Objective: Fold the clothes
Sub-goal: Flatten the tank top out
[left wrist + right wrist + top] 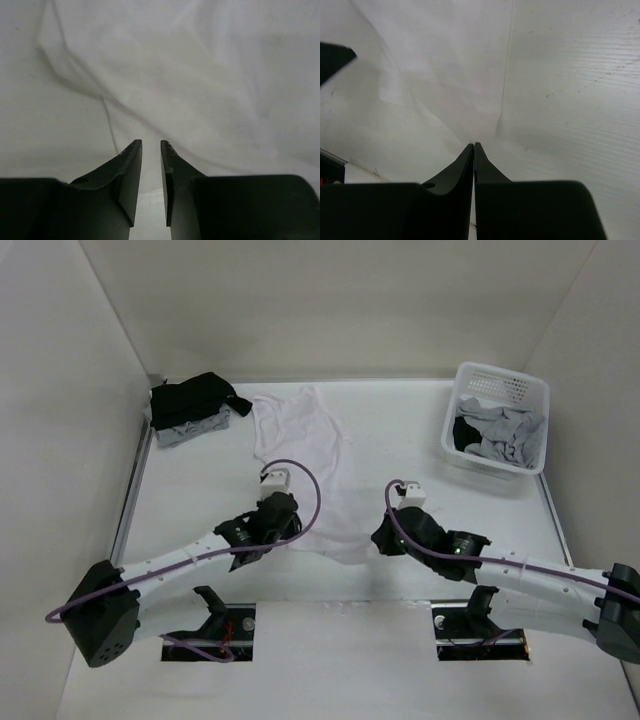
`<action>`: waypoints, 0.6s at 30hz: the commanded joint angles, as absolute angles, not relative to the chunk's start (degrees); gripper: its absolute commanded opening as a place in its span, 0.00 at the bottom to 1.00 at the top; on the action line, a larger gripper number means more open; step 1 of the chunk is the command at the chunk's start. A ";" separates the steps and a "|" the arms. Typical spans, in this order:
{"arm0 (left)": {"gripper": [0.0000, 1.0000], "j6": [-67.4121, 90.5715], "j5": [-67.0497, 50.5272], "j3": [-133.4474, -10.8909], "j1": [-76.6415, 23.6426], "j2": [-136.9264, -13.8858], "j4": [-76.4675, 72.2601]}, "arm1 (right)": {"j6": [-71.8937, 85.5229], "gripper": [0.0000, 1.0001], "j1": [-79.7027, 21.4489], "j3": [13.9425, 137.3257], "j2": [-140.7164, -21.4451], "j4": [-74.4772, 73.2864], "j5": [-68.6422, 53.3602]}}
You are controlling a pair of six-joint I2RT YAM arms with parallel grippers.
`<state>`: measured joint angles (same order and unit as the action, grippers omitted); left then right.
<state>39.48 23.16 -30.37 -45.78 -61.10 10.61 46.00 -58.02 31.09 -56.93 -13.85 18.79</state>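
Standing at the far right corner of the white worktop (450, 540), a white plastic lattice basket (497, 387) holds crumpled grey garments (505, 437) that fill most of it. A small black piece of cloth (462, 433) is tucked against the basket's left wall. None of this clothing hangs over the rim. At the far left corner, outside any container, a bunched black garment (195, 395) lies on top of a light grey folded garment (190, 430). A thin white sleeveless tank top (310, 460) is spread flat on the worktop between the two corners. Its straps point toward the far edge beside the black garment, and its hem lies toward the near edge, around the middle. It touches neither the basket nor anything in it. The left gripper (151, 144) sits at the left side of the hem with its jaws a narrow slit apart. Only pale cloth shows beyond the gap, and nothing is visibly caught in it. The right gripper (474, 145) sits at the right side of the hem with its jaws pressed tip to tip. Creases in the white fabric run toward those tips, but I cannot tell whether any cloth is pinched between them.
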 commanded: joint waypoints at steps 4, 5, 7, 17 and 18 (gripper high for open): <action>0.23 41.57 28.73 -32.60 -50.84 -70.12 15.73 | 43.77 0.05 -56.03 29.27 -53.97 -9.85 17.49; 0.25 41.57 29.09 -33.13 -51.28 -71.18 16.17 | 43.77 0.05 -56.03 29.18 -53.70 -9.84 17.49; 0.27 41.57 29.09 -33.84 -51.90 -72.24 16.96 | 43.77 0.05 -55.94 28.74 -53.61 -9.49 17.49; 0.30 44.47 24.88 -32.52 -52.25 -70.49 16.96 | 43.42 0.06 -55.41 27.25 -55.19 -6.51 16.52; 0.30 44.56 24.44 -32.35 -52.42 -70.05 16.88 | 43.42 0.06 -55.41 27.16 -55.46 -6.24 16.44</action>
<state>43.07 25.82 -30.96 -51.83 -72.47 17.41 44.27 -55.79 27.66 -55.02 -10.28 17.06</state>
